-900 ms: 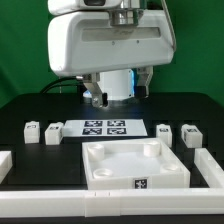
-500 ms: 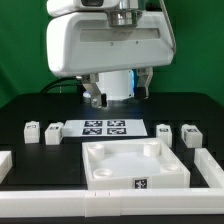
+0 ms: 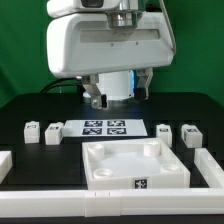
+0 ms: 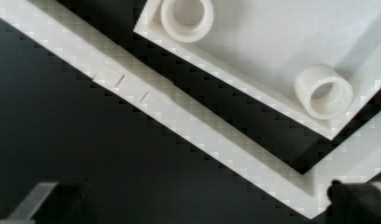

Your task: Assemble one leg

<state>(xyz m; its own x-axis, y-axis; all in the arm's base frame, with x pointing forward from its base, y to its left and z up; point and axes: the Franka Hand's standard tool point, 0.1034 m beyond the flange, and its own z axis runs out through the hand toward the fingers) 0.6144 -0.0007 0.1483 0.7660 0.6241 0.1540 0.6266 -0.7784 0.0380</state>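
- Exterior view: I logged four alike, counted from the exterior view's left: leg 1 (image 3: 31, 131), leg 2 (image 3: 52, 133), leg 3 (image 3: 164, 131), leg 4 (image 3: 188, 134).
- Legs 1 and 2 stood on the black table (image 3: 20, 105), on the exterior view's left of the marker board (image 3: 105, 127). Legs 3 and 4 stood on its right. I could not tell which one was the task's.
- All four legs sat loose on the table, outside the tray-like tabletop (image 3: 105, 178) and apart from it.
- The tabletop lay flat, in front of the marker board. Its recess showed only its own raised round sockets.
- A white rail (image 3: 60, 200) ran along the near edge of the table.
- The arm (image 3: 105, 45) hung above the near edge of the table. Its fingers showed below its body in this view.
- Wrist view: two sockets (image 4: 183, 18) (image 4: 324, 90) showed in the tabletop (image 4: 258, 40), with the rail (image 4: 151, 95) just beside it across a dark gap.
- The gripper (image 4: 201, 198) had its fingers (image 4: 41, 200) wide apart, only bare table between them, clamped on nothing.
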